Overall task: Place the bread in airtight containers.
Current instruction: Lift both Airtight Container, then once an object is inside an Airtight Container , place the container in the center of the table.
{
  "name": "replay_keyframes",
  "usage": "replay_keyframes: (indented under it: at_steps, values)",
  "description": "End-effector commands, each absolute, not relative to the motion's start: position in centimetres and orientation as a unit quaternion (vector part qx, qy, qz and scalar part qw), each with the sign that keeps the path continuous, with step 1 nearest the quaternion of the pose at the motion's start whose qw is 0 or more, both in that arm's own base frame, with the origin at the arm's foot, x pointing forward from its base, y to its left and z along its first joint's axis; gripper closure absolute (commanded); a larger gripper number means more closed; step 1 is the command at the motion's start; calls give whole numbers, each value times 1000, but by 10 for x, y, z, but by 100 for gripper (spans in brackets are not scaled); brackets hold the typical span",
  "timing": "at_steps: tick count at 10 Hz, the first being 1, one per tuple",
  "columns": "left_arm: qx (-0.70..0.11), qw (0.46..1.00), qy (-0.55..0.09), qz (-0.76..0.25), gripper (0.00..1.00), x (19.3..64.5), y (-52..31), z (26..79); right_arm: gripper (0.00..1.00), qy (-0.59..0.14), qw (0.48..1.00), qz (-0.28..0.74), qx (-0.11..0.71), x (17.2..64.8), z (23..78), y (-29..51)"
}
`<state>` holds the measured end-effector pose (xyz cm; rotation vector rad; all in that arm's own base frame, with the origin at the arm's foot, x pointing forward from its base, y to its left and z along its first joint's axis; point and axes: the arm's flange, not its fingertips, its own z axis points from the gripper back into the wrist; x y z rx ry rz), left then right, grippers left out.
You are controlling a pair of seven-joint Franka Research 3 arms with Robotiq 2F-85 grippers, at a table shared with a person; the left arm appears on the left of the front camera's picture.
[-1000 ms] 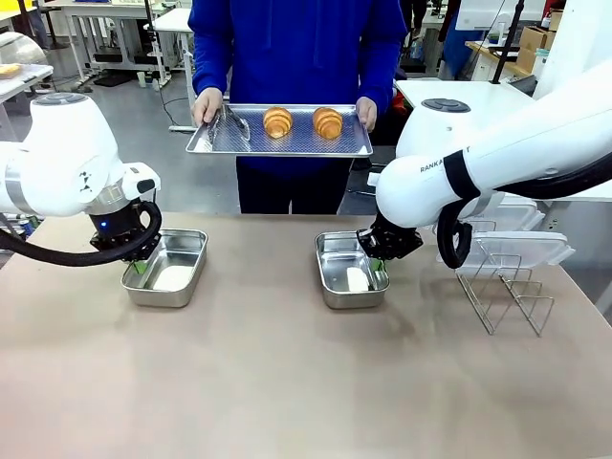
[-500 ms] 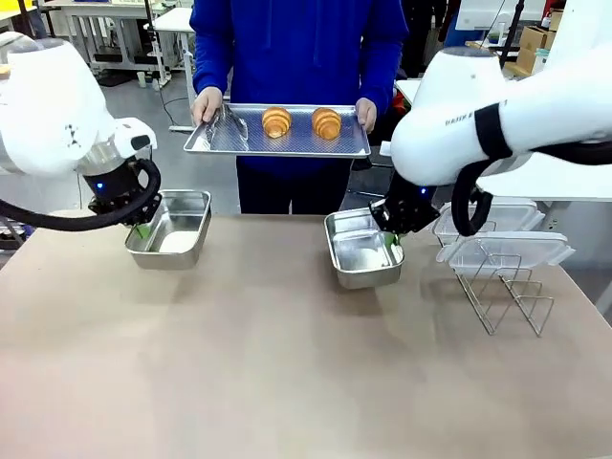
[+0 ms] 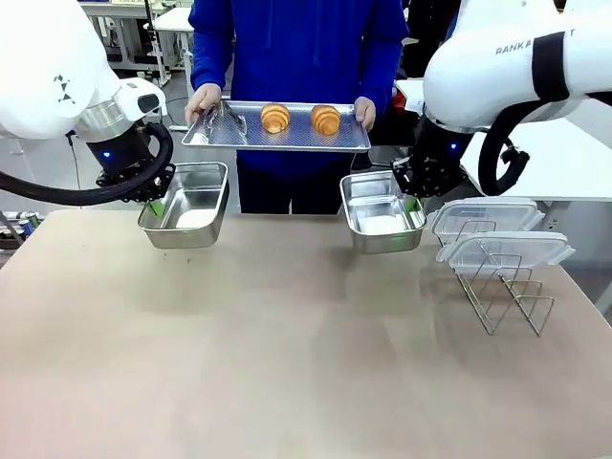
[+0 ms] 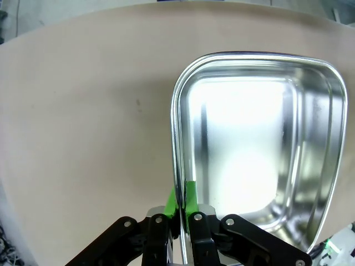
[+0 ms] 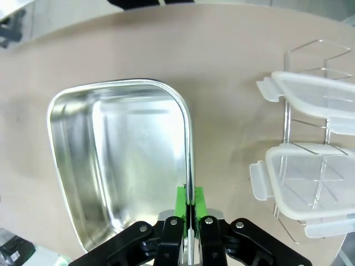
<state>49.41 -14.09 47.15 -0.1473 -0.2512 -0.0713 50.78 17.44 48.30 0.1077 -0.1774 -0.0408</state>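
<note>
Left gripper (image 4: pixel 181 202) jaws clamped on left pan (image 4: pixel 260 149) rim; right gripper (image 5: pixel 190 205) jaws clamped on right pan (image 5: pixel 116 160) rim. Pans empty, raised. Croissants (image 3: pixel 275 118) beyond jaws, on person's tray (image 3: pixel 287 142). Step: offering pans. Next: hold level near tray.

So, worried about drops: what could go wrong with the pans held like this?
The left gripper and right gripper each pinch one thin rim, so the left pan or right pan could tip or slip once a croissant lands. The pans hang near the person's tray; a rim might knock it.
</note>
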Motion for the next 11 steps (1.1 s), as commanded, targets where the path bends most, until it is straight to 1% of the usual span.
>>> replay_keyframes:
  at_steps: [1, 3, 4, 11]
  values:
    - [-76, 990, -117, -24, 100, 493, -146, 473, 100, -101, 991, -8, 90, 502, 485, 162]
    - [-71, 991, -110, -33, 100, 492, -152, 470, 100, -115, 986, 7, 122, 498, 489, 155]
    - [-73, 990, -117, -36, 100, 492, -146, 469, 100, -94, 992, -17, 77, 507, 488, 167]
    - [-73, 990, -117, -36, 100, 492, -146, 469, 100, -94, 992, -17, 77, 507, 488, 167]
